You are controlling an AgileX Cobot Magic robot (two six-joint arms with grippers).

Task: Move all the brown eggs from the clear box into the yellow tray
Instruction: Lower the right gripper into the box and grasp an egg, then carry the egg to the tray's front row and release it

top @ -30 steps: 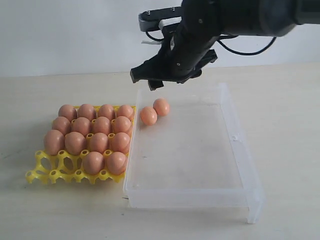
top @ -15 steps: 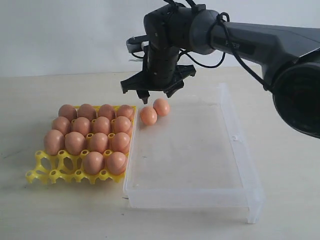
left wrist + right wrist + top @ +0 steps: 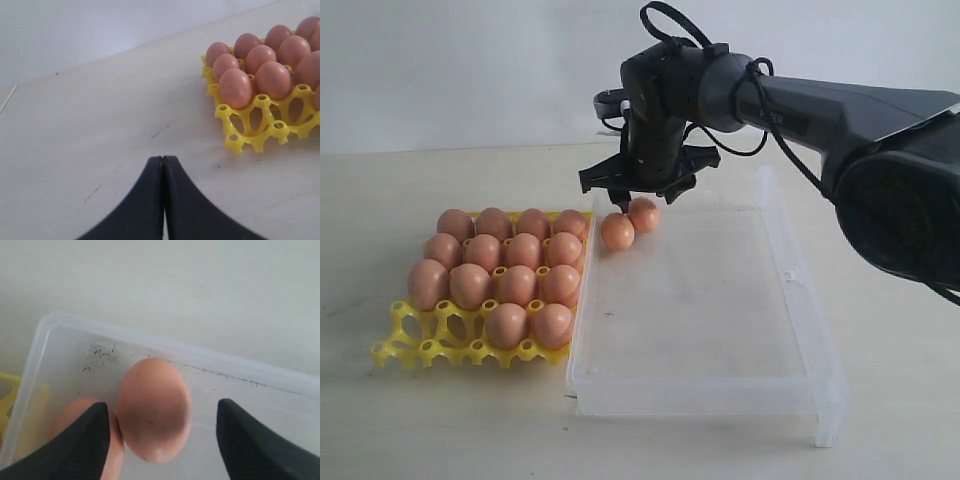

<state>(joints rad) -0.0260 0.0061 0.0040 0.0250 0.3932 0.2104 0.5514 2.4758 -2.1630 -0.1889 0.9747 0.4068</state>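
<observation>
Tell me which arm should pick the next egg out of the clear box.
Right. The right end effector, open, straddles a brown egg in the clear box; the left end effector is shut, over table beside the yellow tray.

Orange-brown eggs (image 3: 517,285), yellow tray (image 3: 404,323) (clear box (image 3: 700,394))

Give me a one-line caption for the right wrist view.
Open right gripper framing one egg, second egg beside it, in the clear box corner.
</observation>
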